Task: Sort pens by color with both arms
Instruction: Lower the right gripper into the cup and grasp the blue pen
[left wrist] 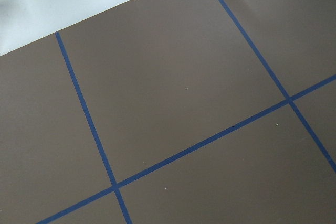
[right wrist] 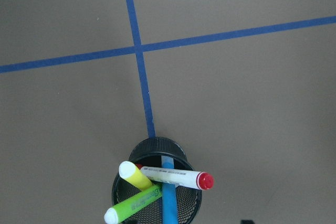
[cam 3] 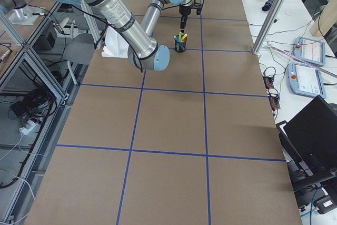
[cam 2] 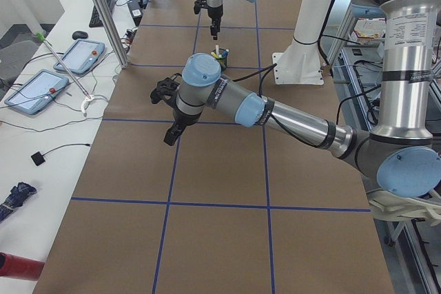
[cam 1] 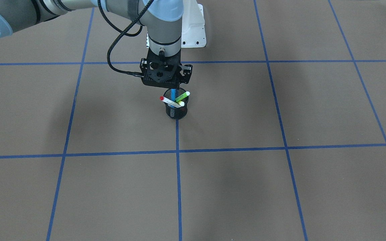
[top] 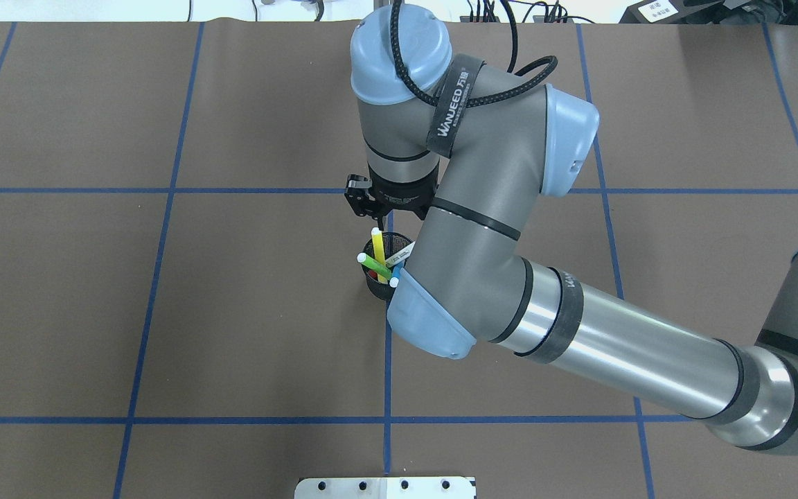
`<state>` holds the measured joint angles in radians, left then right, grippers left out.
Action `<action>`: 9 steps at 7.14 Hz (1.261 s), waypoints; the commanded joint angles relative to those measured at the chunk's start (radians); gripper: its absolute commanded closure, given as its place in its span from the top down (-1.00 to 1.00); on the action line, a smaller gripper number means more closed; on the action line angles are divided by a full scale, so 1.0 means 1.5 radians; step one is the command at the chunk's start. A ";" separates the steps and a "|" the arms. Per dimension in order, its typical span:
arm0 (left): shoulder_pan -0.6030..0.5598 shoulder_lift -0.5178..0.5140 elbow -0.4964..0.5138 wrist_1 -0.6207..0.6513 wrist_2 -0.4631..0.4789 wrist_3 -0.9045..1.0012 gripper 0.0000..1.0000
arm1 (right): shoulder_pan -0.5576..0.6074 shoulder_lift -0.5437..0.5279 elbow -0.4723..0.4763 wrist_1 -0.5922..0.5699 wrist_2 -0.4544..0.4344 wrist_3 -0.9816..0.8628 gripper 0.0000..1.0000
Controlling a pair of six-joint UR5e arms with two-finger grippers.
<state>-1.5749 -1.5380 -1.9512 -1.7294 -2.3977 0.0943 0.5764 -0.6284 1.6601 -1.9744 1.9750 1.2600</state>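
At the middle of the worktop (cam 1: pixel 280 187), on a blue tape line (cam 1: pixel 178 140), the sorting has not begun. All four pens stand bunched in one black mesh cup (cam 1: pixel 177 113), and none is out of it yet.

Seen from the right wrist camera, the blue pen (right wrist: pixel 169 198) leans toward 6 o'clock. The white pen with a red cap (right wrist: pixel 170 176) lies across the rim with its cap at 3 o'clock. The yellow pen (right wrist: pixel 134 176) and light green pen (right wrist: pixel 131 205) tip toward 9 and 8 o'clock. Every colour is left to be drawn out and set apart, so the whole job lies ahead.

The right gripper (cam 3: pixel 182 25) hangs point-down just above the pen tops and appears to touch none of them. In the overhead view the cup sits at about 6 o'clock from it, near but not squarely beneath. No pen shows in its grasp, and its jaws are parted, though whether they are moving cannot be told.

The left gripper (cam 2: pixel 171 131) hovers over the worktop well apart from the cup, at about 7 o'clock from it in the exterior left view. It carries no visible pen, and its jaws cannot be read.
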 commanded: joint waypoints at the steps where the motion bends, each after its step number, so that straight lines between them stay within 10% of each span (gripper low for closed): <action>1: 0.001 0.012 0.000 -0.016 0.000 0.000 1.00 | -0.047 0.000 -0.013 0.003 -0.003 0.002 0.10; 9: 0.001 0.013 0.000 -0.020 0.000 -0.004 1.00 | -0.059 -0.023 -0.075 0.090 -0.022 -0.059 0.02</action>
<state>-1.5739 -1.5185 -1.9512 -1.7595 -2.3976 0.0901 0.4884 -0.6607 1.5635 -1.8619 1.9409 1.1706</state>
